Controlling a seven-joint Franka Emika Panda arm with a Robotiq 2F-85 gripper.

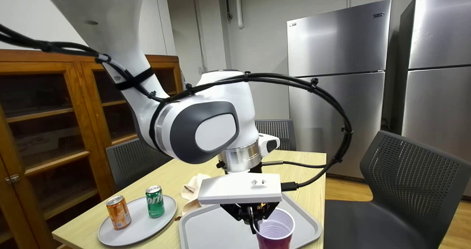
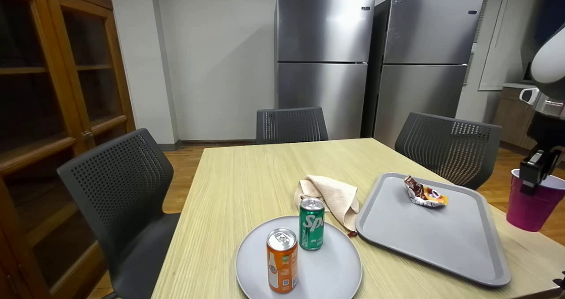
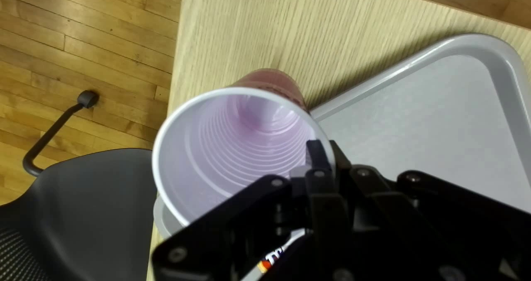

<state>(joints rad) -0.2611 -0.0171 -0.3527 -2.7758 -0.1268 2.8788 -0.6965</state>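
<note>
My gripper (image 1: 254, 227) is shut on the rim of a magenta plastic cup (image 1: 276, 238) with a pale lilac inside. In the wrist view one fingertip of the gripper (image 3: 327, 150) is inside the cup (image 3: 249, 148) and one outside. The cup looks empty. It appears raised above the table beside the grey tray (image 2: 441, 241). A crumpled candy wrapper (image 2: 424, 194) lies on the tray. The wrapper (image 3: 271, 257) also shows partly in the wrist view behind the gripper. In an exterior view my gripper (image 2: 532, 173) and the cup (image 2: 527, 206) are at the right edge.
A round grey plate (image 2: 329, 272) holds an orange can (image 2: 281, 261) and a green Sprite can (image 2: 311, 224). A beige cloth (image 2: 333, 197) lies between plate and tray. Dark chairs (image 2: 448, 149) stand round the wooden table (image 2: 265, 171). Two steel fridges (image 2: 324, 69) and wooden cabinets (image 1: 48, 131) stand behind.
</note>
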